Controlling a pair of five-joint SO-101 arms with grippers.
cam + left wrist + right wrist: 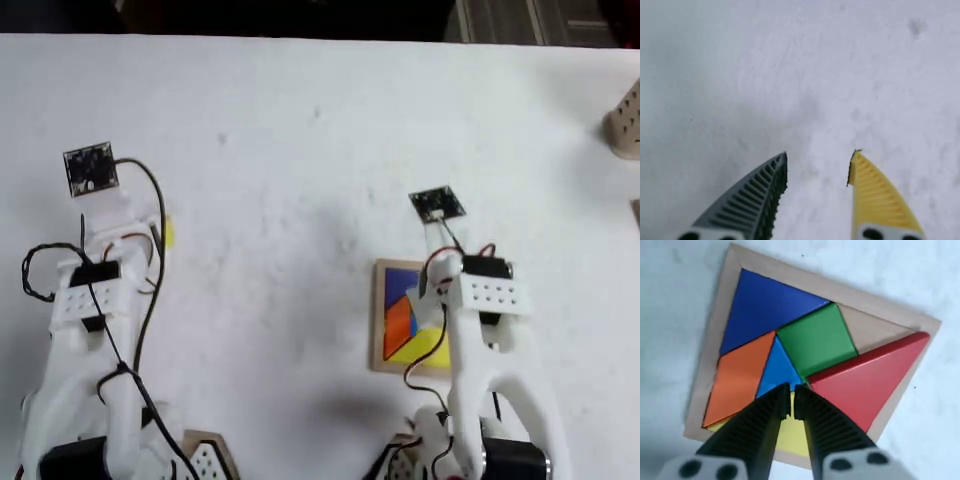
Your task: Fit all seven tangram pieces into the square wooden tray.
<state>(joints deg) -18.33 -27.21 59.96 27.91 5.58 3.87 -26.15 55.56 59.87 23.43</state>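
The square wooden tray [730, 275] [380, 345] lies under my right arm. In it sit a big blue triangle [765, 302], a green square [817, 340], an orange piece [735, 377], a small blue triangle [777, 370] and a yellow piece [787, 437]. A big red triangle [865, 385] lies with one corner over the tray's rim. Beside the green square a triangular patch of bare wood [867, 330] shows. My right gripper [792, 400] hovers shut over the tray's middle, holding nothing. My left gripper [817, 167] stands open over bare table, far to the left of the tray.
White table all around. A tan perforated object [625, 125] stands at the far right edge. Both arm bases and cables [140, 340] crowd the front edge, with a tan plate [215, 455] between them.
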